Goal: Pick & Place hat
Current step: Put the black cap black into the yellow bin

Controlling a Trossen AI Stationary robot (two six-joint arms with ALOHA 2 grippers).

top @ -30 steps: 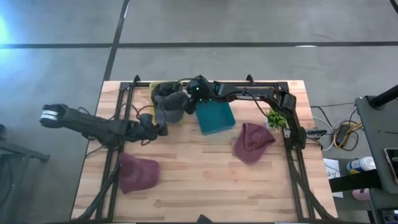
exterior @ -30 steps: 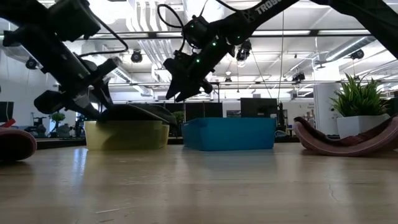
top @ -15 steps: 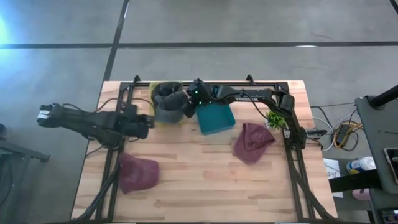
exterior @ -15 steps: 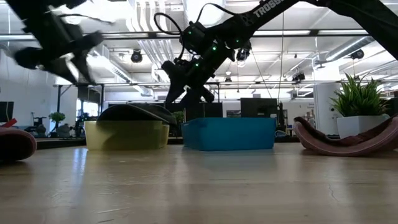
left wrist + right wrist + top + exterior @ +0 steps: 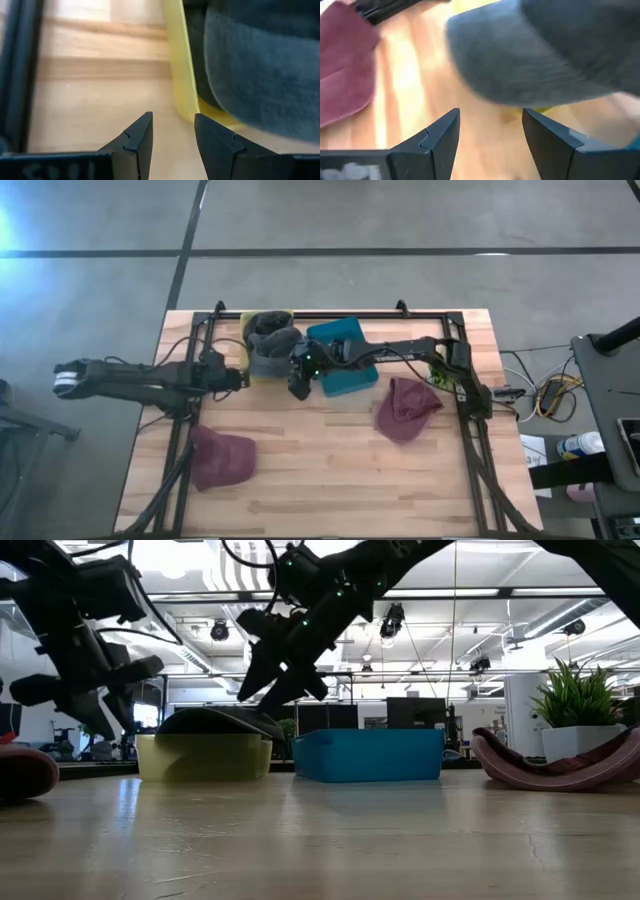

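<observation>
The grey hat [image 5: 272, 340] lies in the yellow box [image 5: 248, 330] at the back of the table [image 5: 330, 480], so I think that hat is done. Both claws are empty. The left claw [image 5: 240, 379] hangs just beside the yellow box with its fingers a little apart. The right claw [image 5: 298, 387] hangs between the yellow box and the blue box [image 5: 345, 370], fingers wider apart. Two red hats [image 5: 222, 457] [image 5: 405, 408] lie on the wood, well apart. Next, I guess, a claw must reach down over one red hat and pinch it.
</observation>
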